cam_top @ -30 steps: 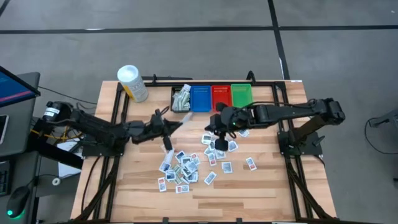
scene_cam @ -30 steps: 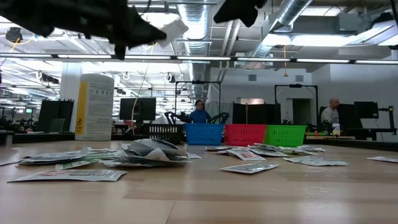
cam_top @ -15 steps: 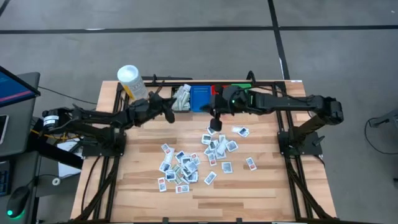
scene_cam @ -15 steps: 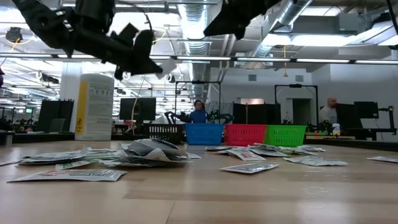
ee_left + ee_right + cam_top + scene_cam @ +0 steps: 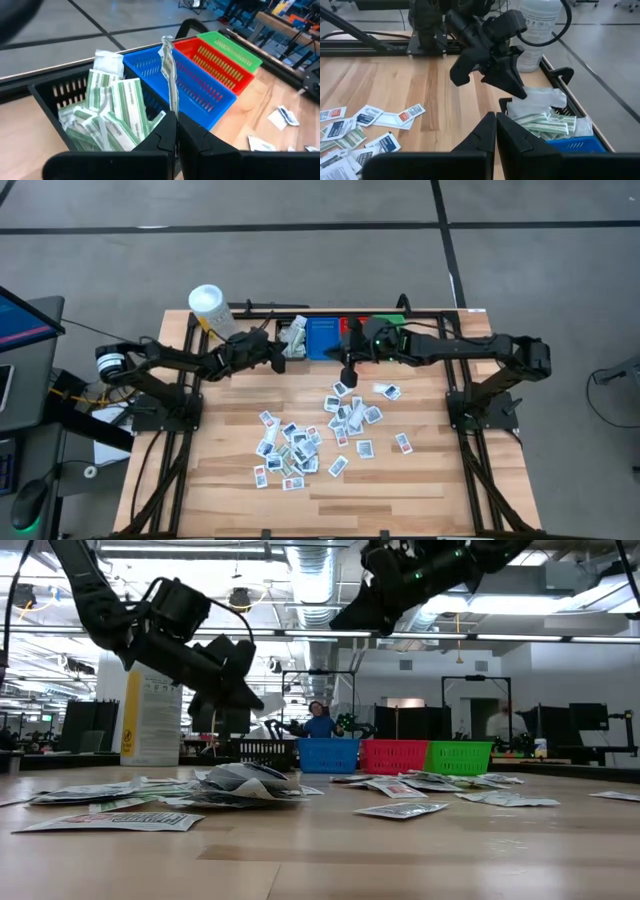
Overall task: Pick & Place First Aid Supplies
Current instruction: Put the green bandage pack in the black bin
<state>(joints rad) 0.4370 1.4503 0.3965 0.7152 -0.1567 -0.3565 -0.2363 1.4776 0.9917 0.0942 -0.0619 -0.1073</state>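
1. We see a thin white packet [image 5: 169, 75] standing edge-on, pinched between the left gripper [image 5: 176, 131]'s closed fingers above the black plastic bin [image 5: 45, 95], which already holds green-striped packets [image 5: 117, 112]; we judge it is poised for sorting there.
2. The remaining small flat first aid packets [image 5: 300, 445] lie scattered mid-table, awaiting collection.
3. The right gripper [image 5: 495, 131], fingers pressed together and apparently empty, hovers by the blue plastic bin [image 5: 322, 338], the red [image 5: 355, 328] and green [image 5: 390, 322] bins to its right.
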